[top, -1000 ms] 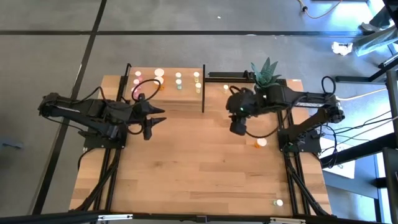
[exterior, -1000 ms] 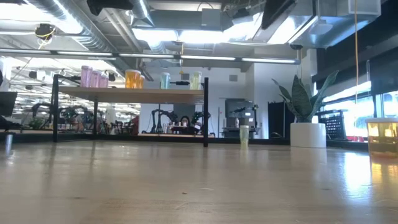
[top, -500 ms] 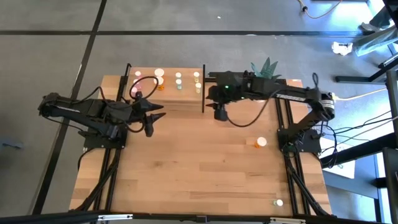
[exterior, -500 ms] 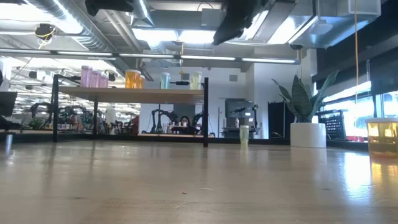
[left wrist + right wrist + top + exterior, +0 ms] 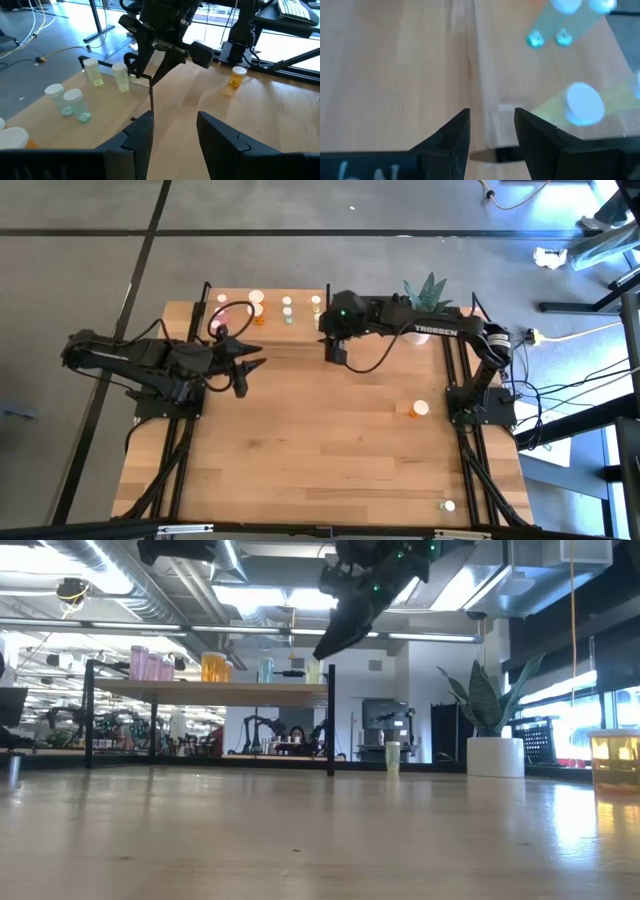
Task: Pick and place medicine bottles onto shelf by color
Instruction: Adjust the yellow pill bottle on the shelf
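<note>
The shelf stands at the table's far left and carries pink, orange, green and yellowish medicine bottles, standing upright on their bases. My right gripper hangs open and empty above the shelf's right end, slanting down. In the right wrist view its fingers stand over the shelf board, with green bottles and a yellowish bottle ahead. My left gripper waits open and empty in front of the shelf; it also shows in the left wrist view.
An orange bottle stands on the table's right side, and another bottle stands near the near right corner. A yellowish bottle stands right of the shelf. A white plant pot is at the far right. The shelf's black post is beside my right gripper.
My right gripper has gone from the table's right middle toward the far and left edges, and now stands above the shelf's right end. Its fingers come into the low view from above.
</note>
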Controlling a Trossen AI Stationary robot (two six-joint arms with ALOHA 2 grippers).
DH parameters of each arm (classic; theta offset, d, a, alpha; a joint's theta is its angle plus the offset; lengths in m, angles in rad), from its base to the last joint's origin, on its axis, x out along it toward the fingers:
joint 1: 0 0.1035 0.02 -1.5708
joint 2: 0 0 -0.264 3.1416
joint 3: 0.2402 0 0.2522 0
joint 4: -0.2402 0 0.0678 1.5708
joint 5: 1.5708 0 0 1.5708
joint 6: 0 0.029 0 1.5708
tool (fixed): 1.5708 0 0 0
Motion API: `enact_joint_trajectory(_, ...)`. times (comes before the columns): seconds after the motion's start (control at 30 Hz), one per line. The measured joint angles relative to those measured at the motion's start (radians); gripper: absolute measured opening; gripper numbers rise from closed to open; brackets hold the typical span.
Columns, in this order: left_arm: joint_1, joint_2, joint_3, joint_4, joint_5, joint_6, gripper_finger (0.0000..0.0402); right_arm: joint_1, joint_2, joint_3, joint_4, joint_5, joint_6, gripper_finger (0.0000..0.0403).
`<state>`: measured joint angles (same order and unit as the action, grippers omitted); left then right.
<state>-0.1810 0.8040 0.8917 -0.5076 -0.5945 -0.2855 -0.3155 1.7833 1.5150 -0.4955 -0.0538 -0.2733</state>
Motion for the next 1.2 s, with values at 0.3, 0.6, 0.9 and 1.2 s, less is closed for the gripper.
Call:
enact_joint_trajectory(0.3, 0.044, 0.0, 0.0, 0.0, -0.001, -0.053, 0.0144, -0.023, 0.004, 0.0, -0.003, 0.006, -0.024, 0.0156)
enact_joint_trajectory(0.6, 0.073, 0.0, 0.0, 0.0, 0.0, -0.056, 0.0144, -0.032, 0.004, 0.0, -0.004, 0.01, -0.074, 0.0156)
enact_joint_trajectory(0.9, 0.079, 0.0, 0.0, 0.0, 0.0, -0.056, 0.0144, -0.058, 0.004, 0.0, -0.004, 0.007, -0.076, 0.0156)
enact_joint_trajectory(1.2, 0.079, 0.0, 0.0, 0.0, 0.0, -0.056, 0.0144, -0.077, 0.004, 0.0, -0.004, -0.052, -0.076, 0.0156)
